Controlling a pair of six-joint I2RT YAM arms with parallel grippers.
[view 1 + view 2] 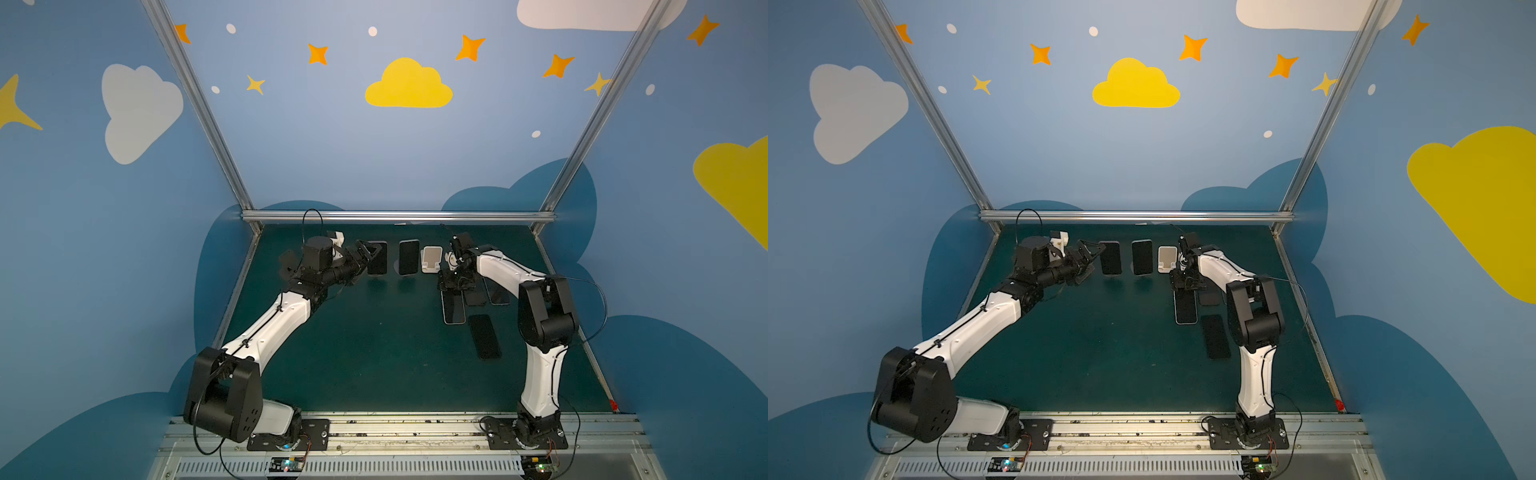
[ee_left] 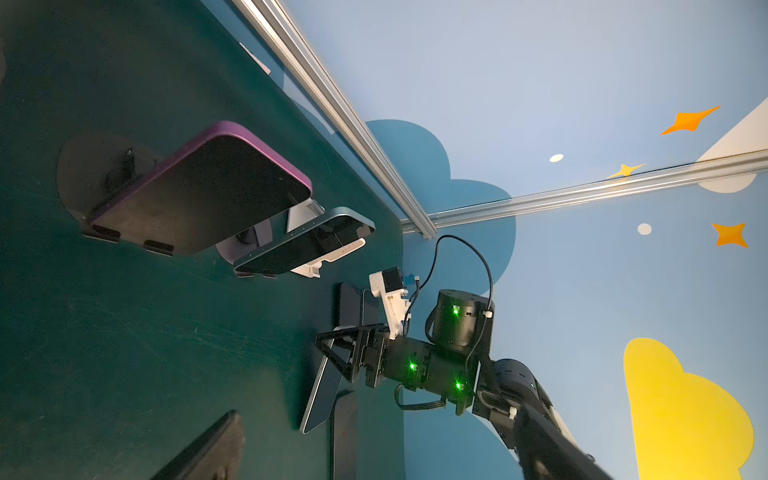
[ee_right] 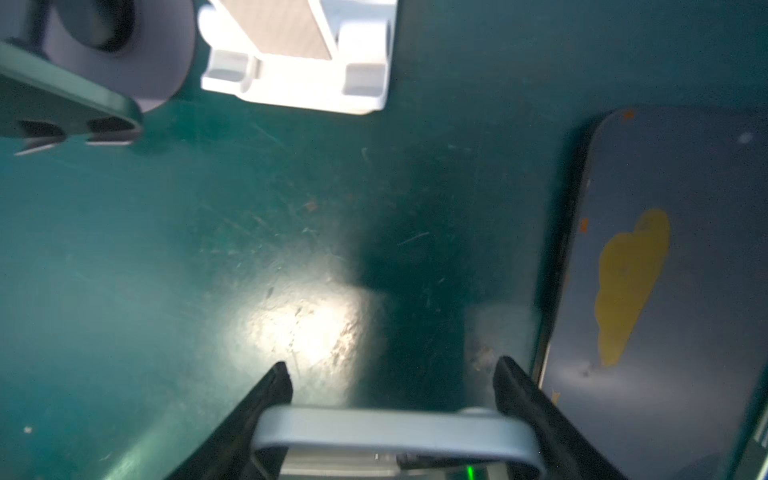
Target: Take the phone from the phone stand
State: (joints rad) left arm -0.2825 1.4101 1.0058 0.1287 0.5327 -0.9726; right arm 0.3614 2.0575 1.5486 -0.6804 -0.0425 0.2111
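Broadly, the green desk (image 1: pixel 374 365) spans the scene; the right fingers (image 3: pixel 523 399) pinch a silver-edged phone (image 3: pixel 390 428) by its sides, tilted low over the desk, near but clear of the white stand (image 1: pixel 431 259); the left fingers (image 1: pixel 365 254) are spread beside a propped purple-rimmed phone (image 2: pixel 199 195).
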